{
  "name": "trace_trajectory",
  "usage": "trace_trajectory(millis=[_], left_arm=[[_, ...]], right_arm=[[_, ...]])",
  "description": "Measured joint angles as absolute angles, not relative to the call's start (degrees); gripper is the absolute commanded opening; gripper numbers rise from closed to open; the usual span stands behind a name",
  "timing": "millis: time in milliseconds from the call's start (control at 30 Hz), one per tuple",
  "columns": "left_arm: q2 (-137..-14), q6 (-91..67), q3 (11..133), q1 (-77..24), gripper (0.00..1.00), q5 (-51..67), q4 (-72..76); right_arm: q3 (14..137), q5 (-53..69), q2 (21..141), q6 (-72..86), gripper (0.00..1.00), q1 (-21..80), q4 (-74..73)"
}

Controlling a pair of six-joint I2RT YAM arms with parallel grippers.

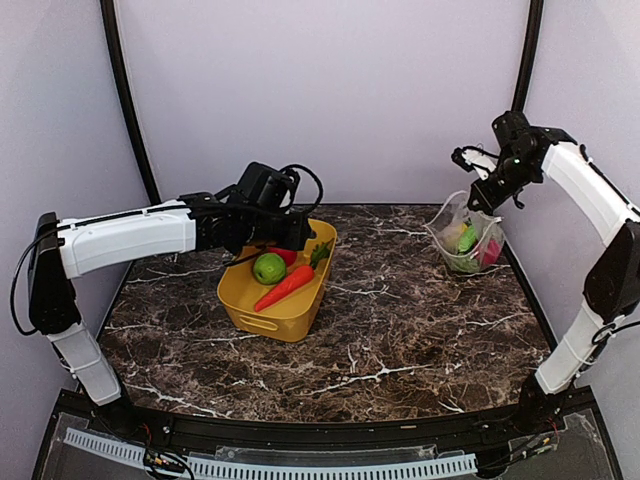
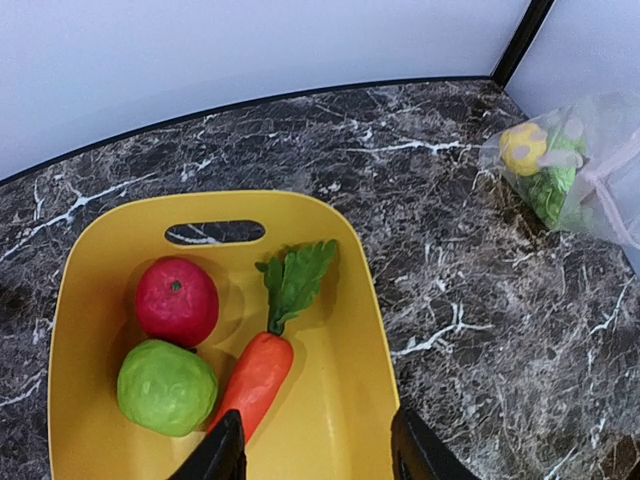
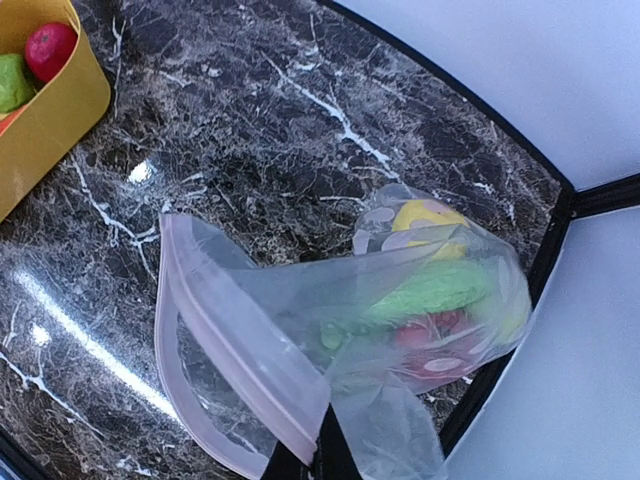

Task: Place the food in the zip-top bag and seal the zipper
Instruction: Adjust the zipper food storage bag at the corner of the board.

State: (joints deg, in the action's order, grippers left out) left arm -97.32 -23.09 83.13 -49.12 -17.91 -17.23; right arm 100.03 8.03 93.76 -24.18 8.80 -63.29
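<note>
A yellow tub holds a red tomato, a green round fruit and an orange carrot with green leaves. My left gripper is open above the tub's near right part, one finger by the carrot tip. The clear dotted zip-top bag stands at the far right with yellow, green and red food inside. My right gripper is shut on the bag's mouth edge and holds it up, mouth open. The pale zipper runs round the mouth.
The tub has a handle slot on its far wall. The marble table ends at a black back edge. A black post stands at the right back corner, close to the bag.
</note>
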Motion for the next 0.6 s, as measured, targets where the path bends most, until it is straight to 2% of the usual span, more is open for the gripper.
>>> trace_trajectory(millis=[233,333,600], left_arm=[[-97.3,-21.5,83.0,-48.8,0.55,-18.4,-23.0],[-97.5,-21.2,83.4,-48.2,0.61,-18.0,-26.5],[-98.7,-18.6,83.4,-45.9,0.66,-14.9,-33.9]], right_arm=[[105.1,12.3,93.4,-22.0,0.00,8.7,-63.6],[104.9,16.0,93.5,-20.9,0.00,8.7,-63.8],[95.6,26.3,93.3,-20.5,0.00,8.7,-63.0]])
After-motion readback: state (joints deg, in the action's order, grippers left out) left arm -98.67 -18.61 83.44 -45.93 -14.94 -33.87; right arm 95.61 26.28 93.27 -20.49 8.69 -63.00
